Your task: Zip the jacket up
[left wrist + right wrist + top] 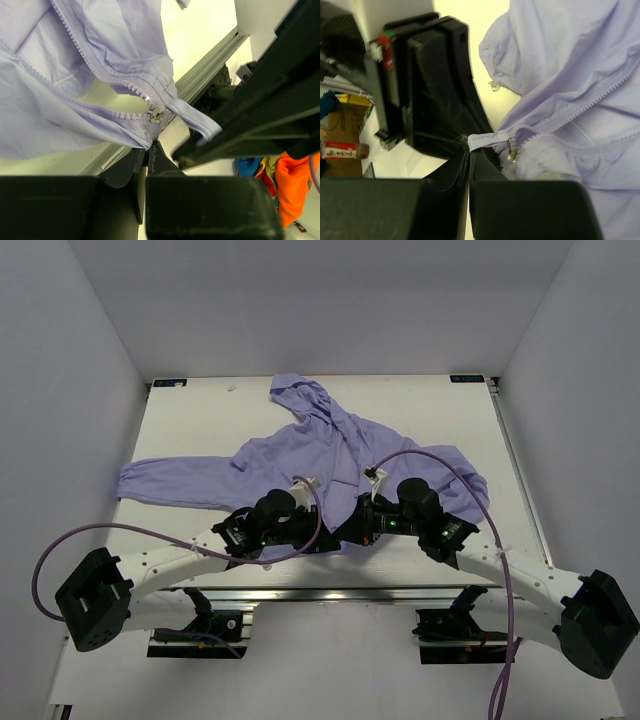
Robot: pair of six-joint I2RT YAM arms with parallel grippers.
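the jacket point(330, 455) lies spread mid-frame on the table point(190, 420), hood toward the top edge, one sleeve stretched out left; both arms meet at its lower hem. left gripper point(149, 150) is pinched together on the hem just under the zipper slider point(156, 116); right gripper point(469, 149) is clamped on the hem strip beside it.

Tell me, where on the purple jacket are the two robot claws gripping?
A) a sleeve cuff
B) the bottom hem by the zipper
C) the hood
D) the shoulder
B: the left gripper and the right gripper are each closed on the bottom hem of the jacket, beside the zipper slider, far from the hood.
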